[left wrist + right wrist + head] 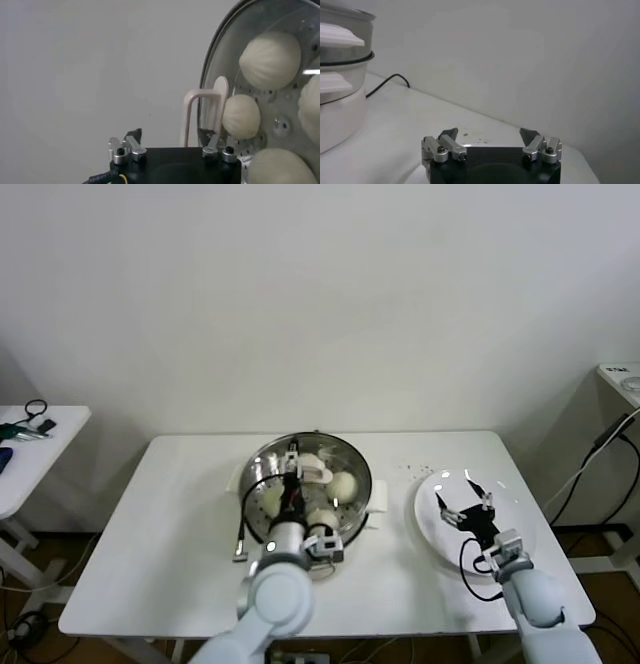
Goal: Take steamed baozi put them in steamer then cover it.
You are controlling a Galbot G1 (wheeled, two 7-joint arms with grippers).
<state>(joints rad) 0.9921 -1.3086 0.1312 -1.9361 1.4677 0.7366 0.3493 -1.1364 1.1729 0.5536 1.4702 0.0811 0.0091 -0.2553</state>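
Evidently cover sits on steamer: glass, slick, breakable, best gripped by its handle; left gripper spread beside it, right gripper spread too.

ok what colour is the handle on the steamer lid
Cream-white; the lid handle shows best in the left wrist view, standing over the clear glass.

Shiny metal steamer, clear glass cover, smooth matt baozi.
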